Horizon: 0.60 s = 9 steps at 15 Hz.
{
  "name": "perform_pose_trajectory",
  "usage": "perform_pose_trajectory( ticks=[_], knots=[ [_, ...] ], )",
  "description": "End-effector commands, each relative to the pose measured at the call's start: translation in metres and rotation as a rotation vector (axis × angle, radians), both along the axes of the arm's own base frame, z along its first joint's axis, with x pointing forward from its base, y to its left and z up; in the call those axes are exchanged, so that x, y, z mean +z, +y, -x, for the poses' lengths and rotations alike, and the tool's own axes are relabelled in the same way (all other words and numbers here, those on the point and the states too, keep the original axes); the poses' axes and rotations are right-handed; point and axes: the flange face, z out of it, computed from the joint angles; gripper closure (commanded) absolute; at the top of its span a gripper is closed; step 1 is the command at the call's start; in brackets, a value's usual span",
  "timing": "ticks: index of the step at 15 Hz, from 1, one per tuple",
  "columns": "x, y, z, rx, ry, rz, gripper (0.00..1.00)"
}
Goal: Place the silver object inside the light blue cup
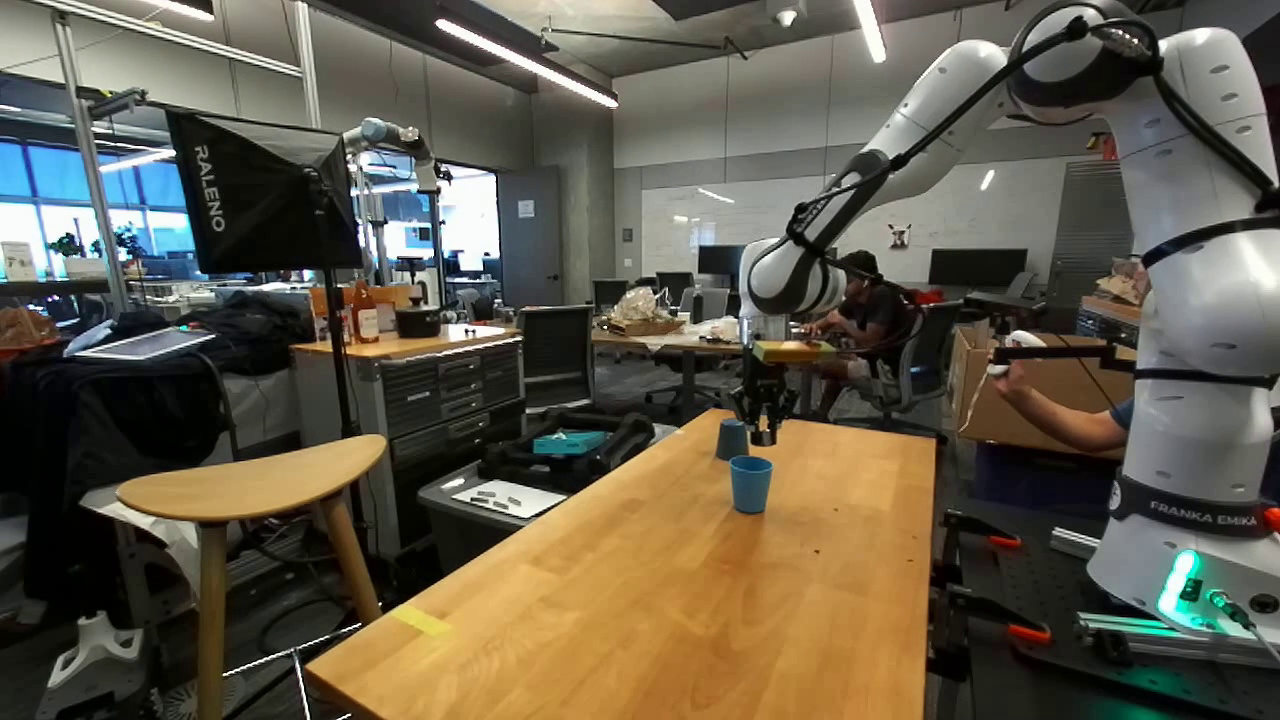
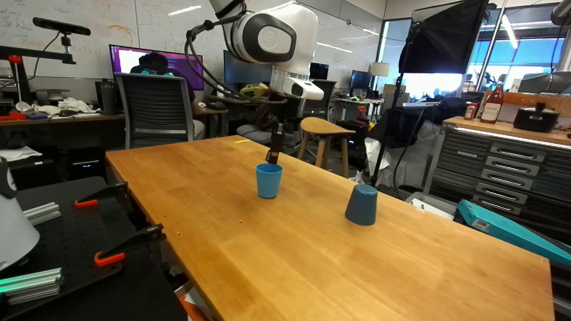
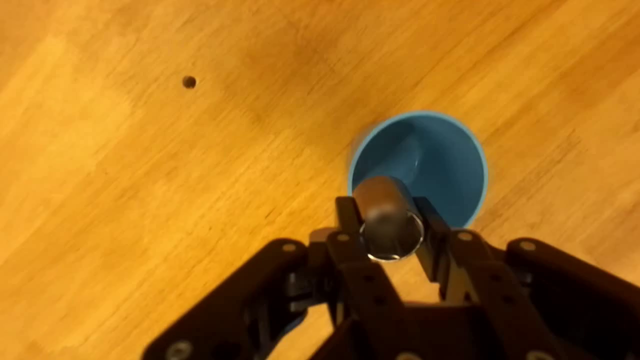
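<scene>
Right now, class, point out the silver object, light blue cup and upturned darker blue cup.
Silver object (image 3: 384, 200), wrist view: its curved side.
Light blue cup (image 2: 268, 183), in an exterior view: its outer wall.
Darker blue cup (image 2: 361, 206), in an exterior view: its outer wall.

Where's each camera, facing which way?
Exterior view: at one end of the table, facing roughly lengthwise; arm, base to pincer.
Exterior view: near opposite end, facing diagonally back; wrist, pincer, some base.
Wrist view: on the wrist, facing down at light blue cup; pincer gripping silver object.
Exterior views share light blue cup, darker upturned cup.

Cup (image 2: 269, 183) on table (image 2: 285, 254), object (image 3: 382, 194) in pincer (image 3: 387, 216)
</scene>
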Motion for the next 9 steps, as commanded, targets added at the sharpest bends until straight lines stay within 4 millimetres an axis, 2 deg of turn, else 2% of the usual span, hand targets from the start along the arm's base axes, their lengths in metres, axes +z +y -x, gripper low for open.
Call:
perform_pose_trajectory(
  ticks=[1, 3, 9],
  knots=[
    [-0.016, 0.027, 0.006, 0.031, 0.024, -0.034, 0.89],
    [-0.02, 0.037, 0.005, 0.043, 0.031, -0.04, 0.89],
    [-0.017, 0.044, -0.001, 0.032, 0.008, -0.032, 0.89]
  ],
)
